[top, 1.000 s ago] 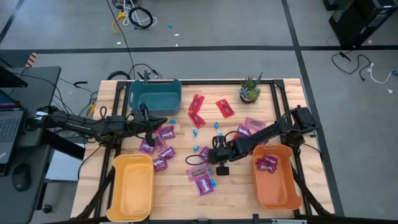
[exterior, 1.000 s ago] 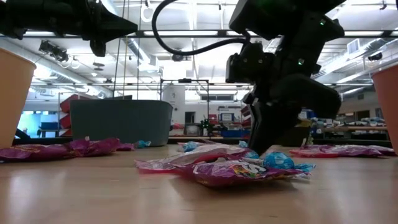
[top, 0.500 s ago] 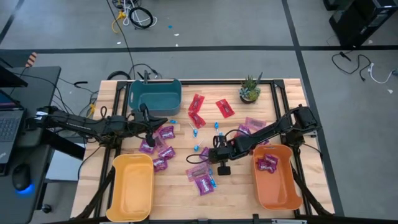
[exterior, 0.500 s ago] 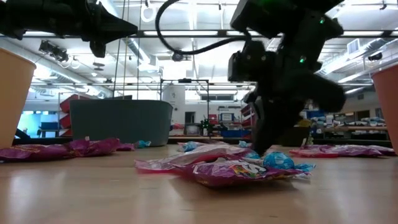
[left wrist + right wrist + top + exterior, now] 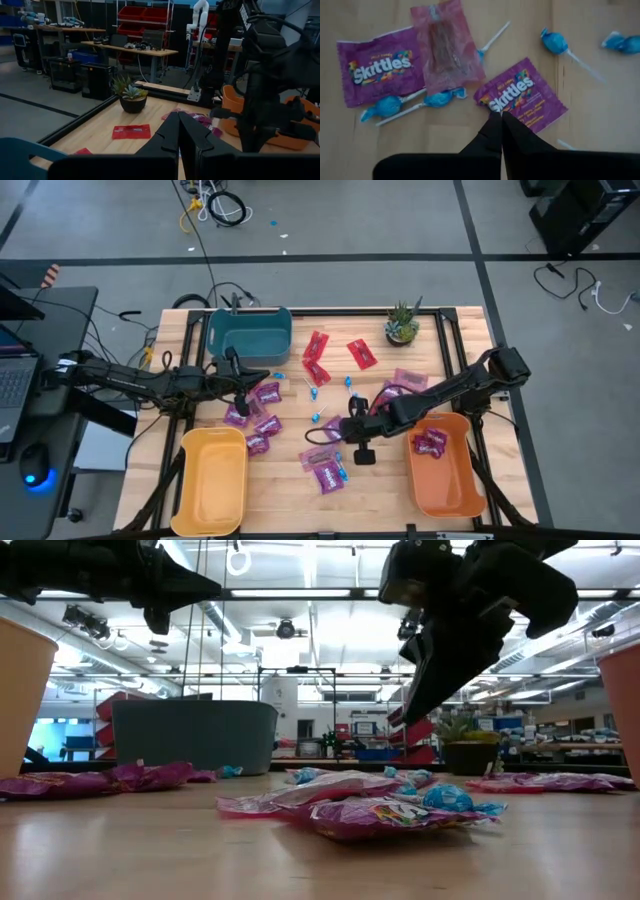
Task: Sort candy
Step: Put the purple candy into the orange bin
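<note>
pale wood-grain desk [image 5: 380, 490] with black rails. teal bin [image 5: 249, 332] at the far edge, yellow bin [image 5: 212, 480] and orange bin [image 5: 444, 465] at the near edge. purple packets [image 5: 524, 95] with white lettering and rainbow dots, flat red packets [image 5: 361, 353], blue lollipops [image 5: 555, 42] on white sticks, translucent pink wrapper [image 5: 446, 47], green plant [image 5: 402, 320] in a dark pot.

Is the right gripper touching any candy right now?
Apart. In the low view the right gripper hangs clear above the candy, room background visible between them. In the right wrist view its shut fingers hold nothing.
</note>
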